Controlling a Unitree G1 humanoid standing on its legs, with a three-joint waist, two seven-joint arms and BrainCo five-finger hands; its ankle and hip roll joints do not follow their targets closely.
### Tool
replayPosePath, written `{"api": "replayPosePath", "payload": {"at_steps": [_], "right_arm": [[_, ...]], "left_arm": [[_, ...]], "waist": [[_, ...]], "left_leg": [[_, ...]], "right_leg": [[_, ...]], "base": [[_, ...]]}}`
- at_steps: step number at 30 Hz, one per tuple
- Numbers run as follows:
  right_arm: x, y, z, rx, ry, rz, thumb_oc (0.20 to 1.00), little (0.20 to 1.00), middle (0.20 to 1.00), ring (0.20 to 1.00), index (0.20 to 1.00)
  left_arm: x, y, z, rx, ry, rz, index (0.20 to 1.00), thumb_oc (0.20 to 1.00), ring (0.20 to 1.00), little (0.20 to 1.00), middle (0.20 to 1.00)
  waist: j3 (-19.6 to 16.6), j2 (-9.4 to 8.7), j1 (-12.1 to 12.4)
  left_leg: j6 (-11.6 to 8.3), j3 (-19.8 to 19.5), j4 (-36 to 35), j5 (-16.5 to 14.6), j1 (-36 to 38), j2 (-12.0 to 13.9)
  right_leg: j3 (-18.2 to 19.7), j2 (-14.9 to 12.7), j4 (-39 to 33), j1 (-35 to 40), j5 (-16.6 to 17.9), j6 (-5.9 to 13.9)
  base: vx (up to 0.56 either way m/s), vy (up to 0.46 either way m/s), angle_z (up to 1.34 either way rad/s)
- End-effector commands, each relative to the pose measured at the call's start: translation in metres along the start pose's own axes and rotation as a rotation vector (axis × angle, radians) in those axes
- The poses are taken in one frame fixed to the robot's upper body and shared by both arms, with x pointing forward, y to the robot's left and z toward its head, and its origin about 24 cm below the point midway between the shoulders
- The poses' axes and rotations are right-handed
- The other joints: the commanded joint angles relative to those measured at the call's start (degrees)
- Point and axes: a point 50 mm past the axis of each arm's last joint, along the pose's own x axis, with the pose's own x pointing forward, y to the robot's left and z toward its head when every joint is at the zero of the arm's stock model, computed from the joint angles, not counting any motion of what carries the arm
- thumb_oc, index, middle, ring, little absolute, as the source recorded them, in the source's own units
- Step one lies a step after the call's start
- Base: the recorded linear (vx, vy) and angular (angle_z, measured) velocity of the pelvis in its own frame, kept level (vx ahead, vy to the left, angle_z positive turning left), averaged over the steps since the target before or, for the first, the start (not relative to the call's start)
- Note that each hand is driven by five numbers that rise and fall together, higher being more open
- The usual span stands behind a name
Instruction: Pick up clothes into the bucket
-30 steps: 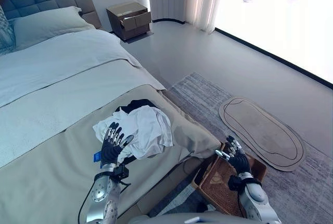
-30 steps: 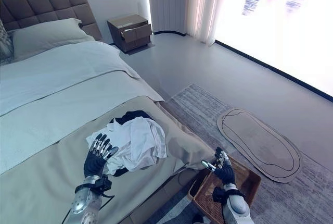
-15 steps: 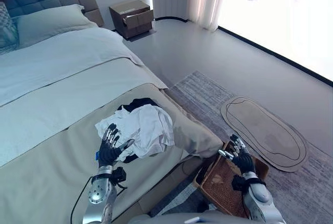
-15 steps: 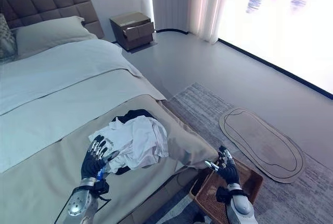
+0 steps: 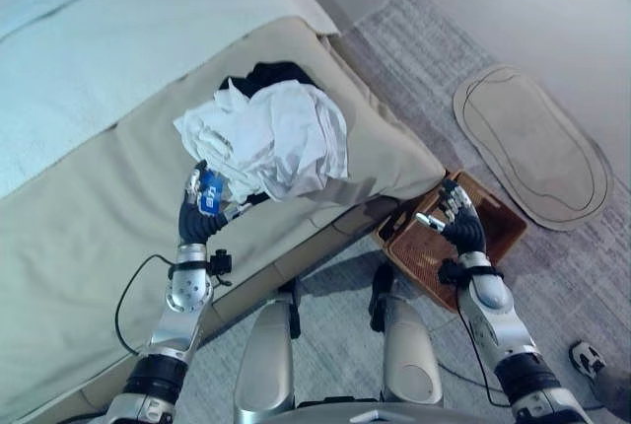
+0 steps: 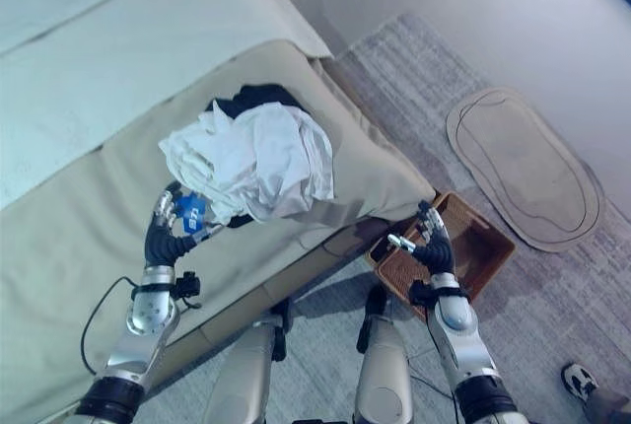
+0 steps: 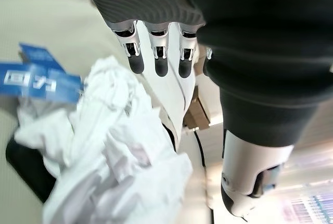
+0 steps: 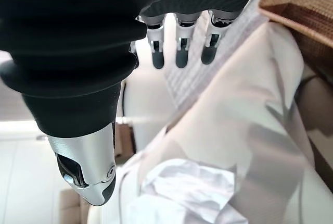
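The white clothes (image 5: 271,138) lie heaped at frame centre on the bed (image 5: 89,177). The left robot hand (image 5: 200,215) rests at their lower-left edge, fingers relaxed; it should curl deep into the folds. The right robot hand (image 5: 455,225), spread, hovers over the wicker bucket (image 5: 498,222).

Silver-grey arms, each robot hand (image 5: 459,228) dark-ribbed, silver fingers (image 7: 157,52) dark-tipped

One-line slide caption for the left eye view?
Left hand reaches the white clothes pile on the bed; right hand hovers over the wicker basket on the floor.
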Motion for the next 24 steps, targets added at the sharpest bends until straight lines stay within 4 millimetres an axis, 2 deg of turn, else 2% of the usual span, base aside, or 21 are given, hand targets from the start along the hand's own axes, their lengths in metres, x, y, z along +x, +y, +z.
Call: {"api": "replayPosePath", "payload": {"at_steps": [1, 5, 11, 15, 16, 21, 24], "right_arm": [[-0.004, 0.004, 0.017, 0.034, -0.117, -0.022, 1.0, 1.0, 1.0, 1.0, 1.0], [-0.004, 0.003, 0.016, 0.026, -0.114, -0.023, 1.0, 1.0, 1.0, 1.0, 1.0], [-0.003, 0.004, 0.014, 0.017, -0.107, -0.015, 1.0, 1.0, 1.0, 1.0, 1.0], [-0.005, 0.001, 0.012, 0.004, -0.099, -0.002, 1.0, 1.0, 1.0, 1.0, 1.0], [-0.005, 0.001, 0.012, 0.004, -0.1, -0.002, 1.0, 1.0, 1.0, 1.0, 1.0], [-0.006, 0.001, 0.009, -0.012, -0.089, 0.024, 1.0, 1.0, 1.0, 1.0, 1.0], [-0.007, 0.002, 0.008, -0.019, -0.085, 0.036, 1.0, 1.0, 1.0, 1.0, 1.0]], "left_arm": [[0.002, 0.015, 0.011, 0.084, -0.095, 0.079, 1.0, 1.0, 1.0, 1.0, 1.0], [0.015, 0.019, 0.022, 0.184, -0.174, 0.109, 1.0, 1.0, 1.0, 1.0, 1.0], [0.032, 0.022, 0.033, 0.285, -0.243, 0.145, 1.0, 1.0, 1.0, 1.0, 1.0], [0.059, 0.03, 0.051, 0.467, -0.35, 0.175, 1.0, 1.0, 1.0, 1.0, 1.0], [0.059, 0.03, 0.051, 0.467, -0.35, 0.175, 1.0, 1.0, 1.0, 1.0, 1.0], [0.074, 0.031, 0.077, 0.513, -0.468, 0.189, 1.0, 1.0, 1.0, 1.0, 1.0], [0.075, 0.027, 0.082, 0.54, -0.503, 0.175, 1.0, 1.0, 1.0, 1.0, 1.0]], "waist": [[-4.3, -2.07, -0.6], [-2.8, -2.21, -1.2], [-3.0, -2.33, -2.0], [-3.0, -2.49, -3.5], [-3.0, -2.5, -3.4], [-3.4, -2.43, -4.5], [-3.6, -2.36, -4.7]], "left_leg": [[1.32, -0.5, 4.7, -1.1, -5.4, 0.8], [1.6, -0.4, 9.3, -2.8, -10.2, 0.8], [1.7, -0.2, 10.7, -3.6, -12.4, 0.8], [1.77, 0.4, 10.5, -3.8, -13.8, 0.8], [1.77, 0.4, 10.5, -3.8, -13.8, 0.8], [1.94, 0.6, 10.5, -3.9, -14.9, 0.7], [2.03, 0.7, 10.5, -4.0, -15.2, 0.7]], "right_leg": [[1.8, -1.3, -2.6, -0.7, 4.5, 2.2], [2.9, -1.5, 1.1, -5.2, 3.3, 1.88], [3.4, -1.5, 1.7, -7.8, 3.2, 1.93], [4.0, -1.4, 1.4, -9.9, 3.4, 2.16], [4.0, -1.4, 1.4, -9.9, 3.4, 2.16], [4.7, -1.2, 1.2, -11.5, 3.7, 2.29], [5.0, -1.1, 1.1, -12.0, 3.8, 2.36]], "base": [[-0.01, 0.016, 0.08], [0.0, 0.022, 0.0], [0.0, 0.034, -0.04], [0.01, 0.043, -0.07], [0.01, 0.03, -0.02], [0.01, 0.014, -0.04], [0.01, 0.012, -0.03]]}}
